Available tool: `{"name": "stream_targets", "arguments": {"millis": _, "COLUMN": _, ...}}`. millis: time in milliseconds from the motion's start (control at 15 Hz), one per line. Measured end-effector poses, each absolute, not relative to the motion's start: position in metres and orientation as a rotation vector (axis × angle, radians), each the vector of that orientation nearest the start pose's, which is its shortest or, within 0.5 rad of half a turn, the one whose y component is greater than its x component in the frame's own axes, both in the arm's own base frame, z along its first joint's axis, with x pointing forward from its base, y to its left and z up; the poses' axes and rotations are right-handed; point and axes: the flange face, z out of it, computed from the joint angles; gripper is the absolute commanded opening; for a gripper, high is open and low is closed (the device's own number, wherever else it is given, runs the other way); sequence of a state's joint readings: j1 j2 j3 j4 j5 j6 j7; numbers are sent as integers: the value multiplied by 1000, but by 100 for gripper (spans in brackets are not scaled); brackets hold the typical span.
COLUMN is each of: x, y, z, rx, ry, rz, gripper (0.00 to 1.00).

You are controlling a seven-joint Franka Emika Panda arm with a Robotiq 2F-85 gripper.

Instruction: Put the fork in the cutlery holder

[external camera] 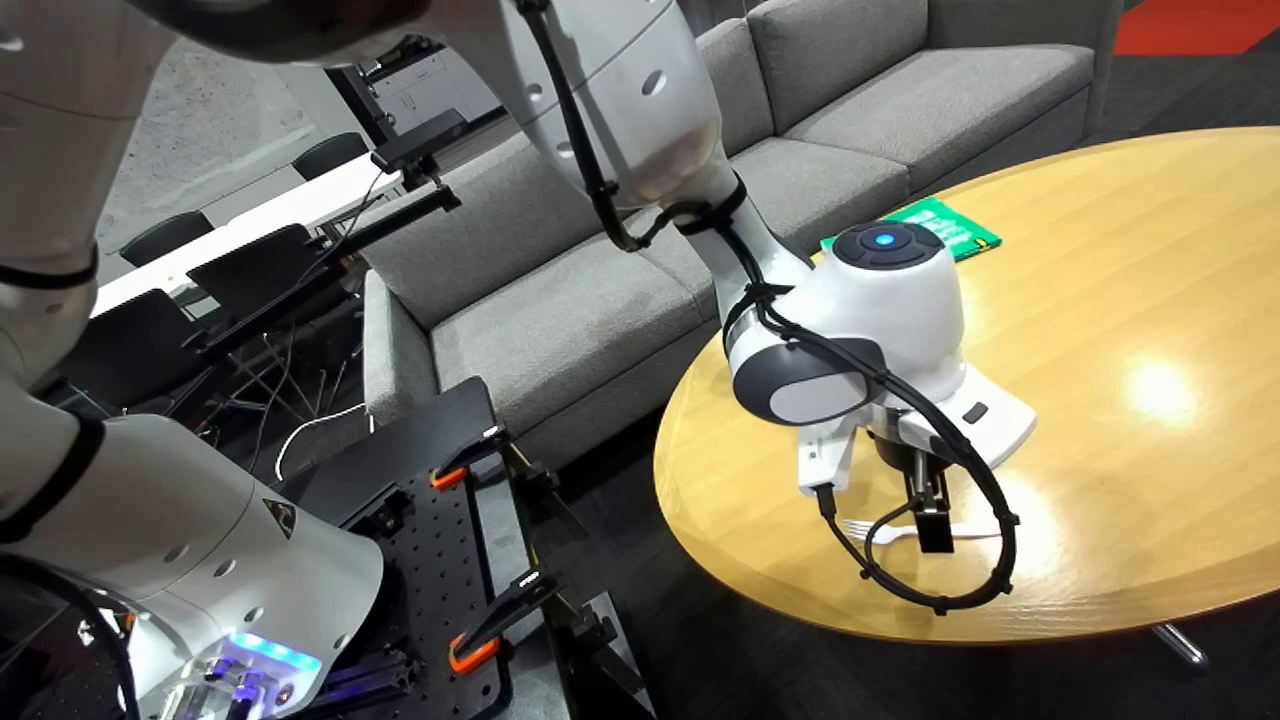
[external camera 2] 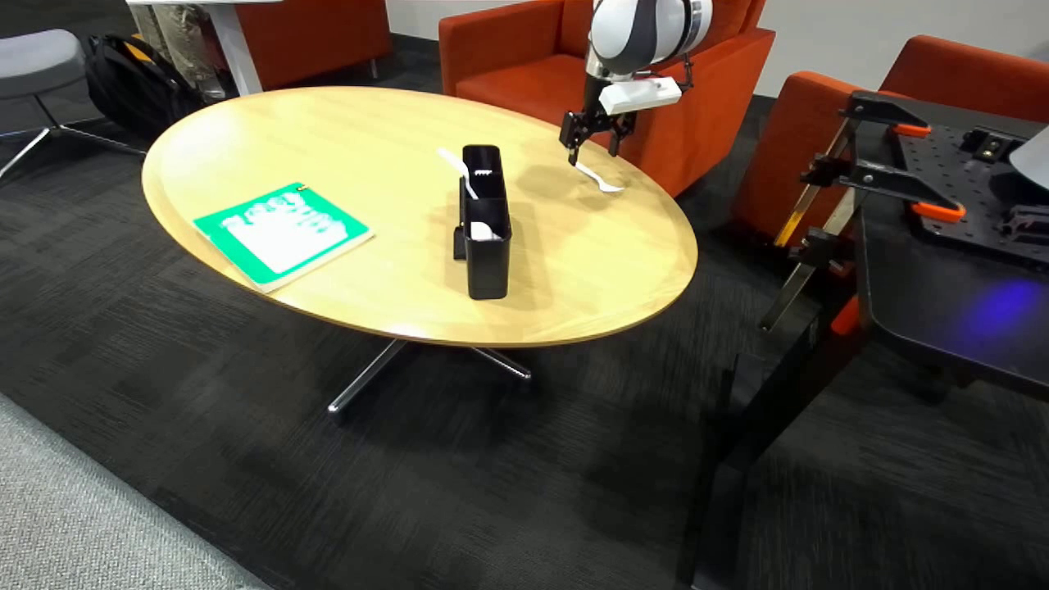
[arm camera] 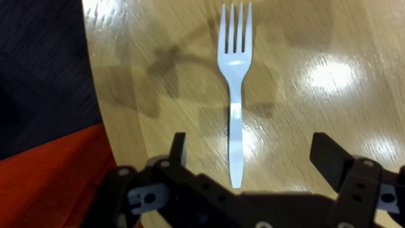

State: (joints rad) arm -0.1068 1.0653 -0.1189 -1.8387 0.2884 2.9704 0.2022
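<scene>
A white plastic fork (arm camera: 235, 126) lies flat on the wooden table, and it shows in both exterior views (external camera: 890, 533) (external camera 2: 597, 178). In the wrist view its tines point up and its handle end lies between my fingers. My gripper (arm camera: 249, 141) is open and empty above the handle, nearer the left finger. In the exterior views the gripper (external camera: 934, 535) (external camera 2: 593, 154) is over the fork near the table's edge. The cutlery holder (external camera 2: 489, 270), a black open-topped box, stands mid-table with white cutlery inside. It is hidden in the view from beside the robot base.
The oval table (external camera 2: 410, 315) also holds a flat green-and-white packet (external camera 2: 283, 229). The table's edge is close to the fork. Orange armchairs (external camera 2: 524, 78), a grey sofa (external camera: 570, 290) and a black bench with clamps (external camera 2: 951, 279) stand around.
</scene>
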Motion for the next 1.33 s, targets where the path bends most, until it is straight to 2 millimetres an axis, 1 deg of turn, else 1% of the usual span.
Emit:
{"name": "stream_targets", "arguments": {"millis": 333, "x": 564, "y": -158, "z": -52, "rx": -3027, "ry": 1012, "rz": -132, "gripper": 100}}
{"name": "stream_targets", "arguments": {"millis": 400, "x": 565, "y": -159, "z": -55, "rx": -3027, "ry": 1012, "rz": -132, "gripper": 75}}
{"name": "stream_targets", "arguments": {"millis": 467, "x": 566, "y": -159, "z": -57, "rx": -3028, "ry": 1011, "rz": -134, "gripper": 72}}
{"name": "stream_targets", "arguments": {"millis": 533, "x": 567, "y": -159, "z": -59, "rx": -3028, "ry": 1011, "rz": -136, "gripper": 66}}
{"name": "stream_targets", "arguments": {"millis": 600, "x": 568, "y": -160, "z": -61, "rx": -3028, "ry": 1010, "rz": -138, "gripper": 57}}
{"name": "stream_targets", "arguments": {"millis": 867, "x": 571, "y": -161, "z": -66, "rx": -3027, "ry": 1009, "rz": -148, "gripper": 27}}
{"name": "stream_targets", "arguments": {"millis": 1067, "x": 577, "y": -161, "z": -63, "rx": -3021, "ry": 1009, "rz": -165, "gripper": 4}}
{"name": "stream_targets", "arguments": {"millis": 1133, "x": 578, "y": -161, "z": -63, "rx": -3019, "ry": 1009, "rz": -168, "gripper": 1}}
{"name": "stream_targets", "arguments": {"millis": 1200, "x": 579, "y": -161, "z": -63, "rx": -3018, "ry": 1009, "rz": -170, "gripper": 0}}
{"name": "stream_targets", "arguments": {"millis": 1267, "x": 579, "y": -161, "z": -63, "rx": -3018, "ry": 1008, "rz": -170, "gripper": 4}}
{"name": "stream_targets", "arguments": {"millis": 1333, "x": 579, "y": -161, "z": -63, "rx": -3017, "ry": 1009, "rz": -170, "gripper": 4}}
